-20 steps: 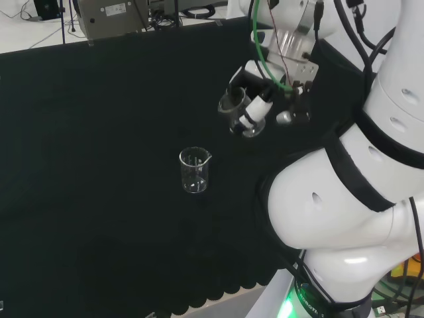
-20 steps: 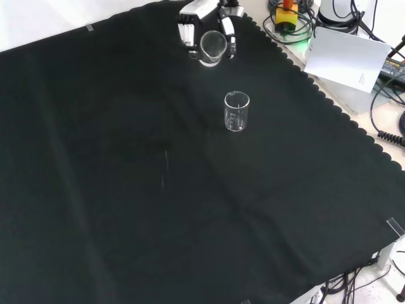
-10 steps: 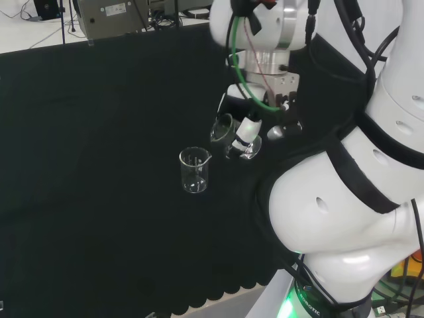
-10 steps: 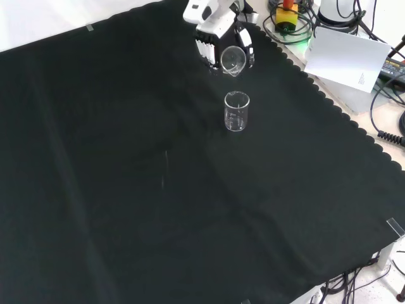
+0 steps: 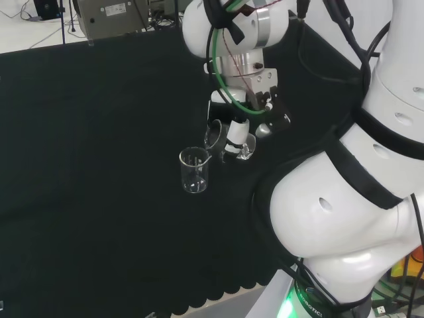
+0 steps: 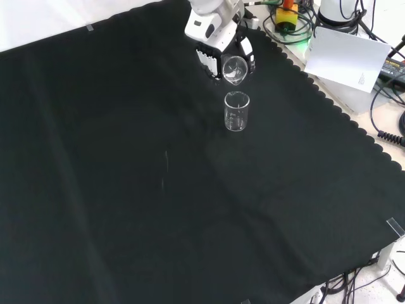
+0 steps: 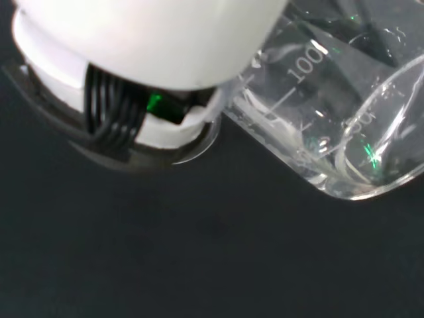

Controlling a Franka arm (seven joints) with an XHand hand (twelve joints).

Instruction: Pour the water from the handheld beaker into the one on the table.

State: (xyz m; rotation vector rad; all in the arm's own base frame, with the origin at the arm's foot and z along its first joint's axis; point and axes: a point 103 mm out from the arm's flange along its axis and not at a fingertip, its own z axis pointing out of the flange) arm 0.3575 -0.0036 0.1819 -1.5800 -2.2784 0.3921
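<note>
My hand (image 5: 236, 131) (image 6: 212, 56) is shut on a small clear beaker (image 5: 225, 140) (image 6: 233, 68), tilted over with its mouth facing the table beaker. That second clear beaker (image 5: 195, 170) (image 6: 236, 111) stands upright on the black cloth, just left of the held one in the head view and just below it in the front view. The held beaker's lip hangs close above the standing beaker's rim. In the wrist view the held beaker (image 7: 338, 126) lies on its side with printed marks and some water inside; a white part of the hand (image 7: 146, 46) is beside it.
Black cloth (image 6: 126, 190) covers the bench, with a scalloped edge at the front view's right. A white box (image 6: 348, 60) and cables lie off the cloth beyond that edge. The arm's large white links (image 5: 344, 199) stand at the head view's right.
The hand has carried the held beaker toward the standing one, leftward and lower in the head view, and tipped it further over. The table beaker has not moved.
</note>
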